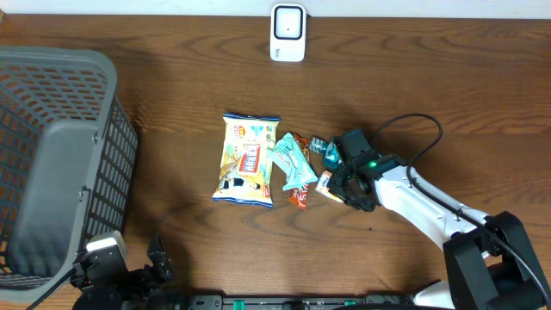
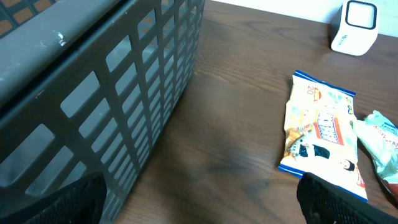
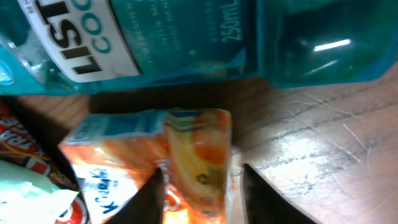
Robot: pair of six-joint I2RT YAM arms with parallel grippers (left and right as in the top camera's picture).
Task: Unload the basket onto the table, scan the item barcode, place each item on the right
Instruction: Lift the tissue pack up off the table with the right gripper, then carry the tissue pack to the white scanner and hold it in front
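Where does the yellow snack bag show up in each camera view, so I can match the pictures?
Overhead: the yellow snack bag lies near the middle of the picture, just left of the teal wrapper.
Left wrist: the bag is on the right side, with the teal wrapper at the right edge.
Right wrist: not in it.
Shared landmark: the white scanner, top middle overhead and top right corner in the left wrist view.

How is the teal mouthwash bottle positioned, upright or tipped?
Tipped: the mouthwash bottle lies lengthwise on the table, label facing the camera.
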